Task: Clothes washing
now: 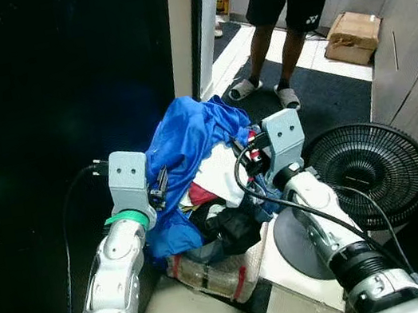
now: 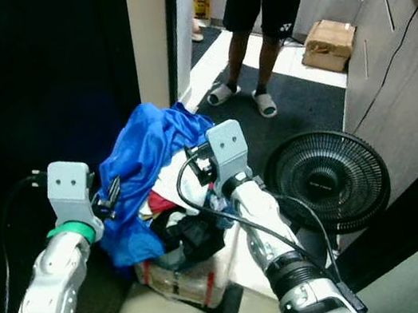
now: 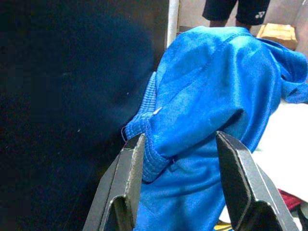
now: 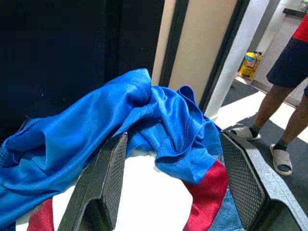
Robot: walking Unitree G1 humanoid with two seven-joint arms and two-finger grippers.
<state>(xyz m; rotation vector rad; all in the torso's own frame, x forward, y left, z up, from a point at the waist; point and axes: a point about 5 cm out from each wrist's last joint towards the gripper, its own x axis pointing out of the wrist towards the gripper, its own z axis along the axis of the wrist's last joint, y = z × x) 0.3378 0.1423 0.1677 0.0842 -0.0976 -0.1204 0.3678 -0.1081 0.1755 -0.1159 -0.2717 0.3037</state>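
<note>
A shiny blue garment (image 1: 187, 144) lies draped over a heap of clothes in a laundry basket (image 1: 213, 273) on the floor. White, red and black clothes (image 1: 233, 225) are piled under it. My left gripper (image 3: 180, 159) is open, its fingers (image 3: 127, 178) straddling a fold of the blue garment at the heap's left side. My right gripper (image 4: 173, 173) is open too, hovering just above the blue and red cloth (image 4: 204, 187) at the heap's right side.
A black floor fan (image 1: 369, 169) stands right of the basket, close to my right arm. A person in black shorts and slippers (image 1: 281, 14) stands beyond on a dark mat. A cardboard box (image 1: 353, 34) lies behind. A dark wall is on the left.
</note>
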